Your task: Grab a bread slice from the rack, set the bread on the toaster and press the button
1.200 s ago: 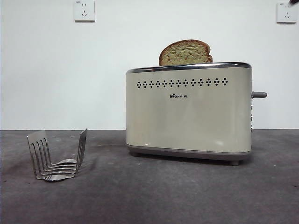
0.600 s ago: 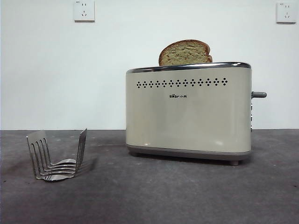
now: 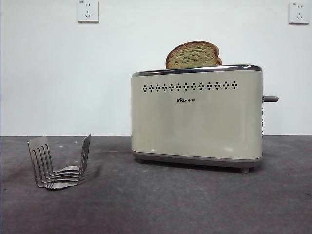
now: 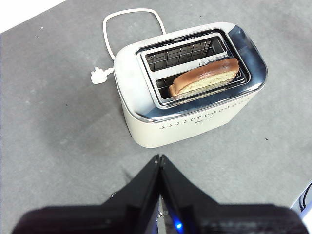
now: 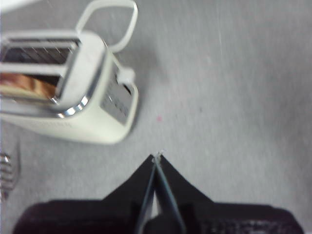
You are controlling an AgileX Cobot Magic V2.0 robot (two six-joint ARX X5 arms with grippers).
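1. The slice of bread [image 3: 193, 54] stood upright in the nearer of the 2 slots of the cream toaster [image 3: 196, 117], its rounded brown crust rising above the chrome rim
2. The left gripper [image 4: 159, 158] hung high above the grey table [image 4: 58, 122], jaws pressed together and holding nothing; the toaster [image 4: 146, 126] lay beyond its tips, well apart from them, with the bread [image 4: 204, 77] in the slot closer to the claw
3. The right gripper [image 5: 157, 157] also had its jaws closed together and empty, above bare table; the toaster's lever end [image 5: 117, 100] sat off to one side of its tips, apart from them
4. The empty metal rack [image 3: 59, 162] stood on the table well away from the toaster
5. A white power cord [image 4: 127, 19] looped behind the toaster, its plug [image 4: 100, 75] lying on the table
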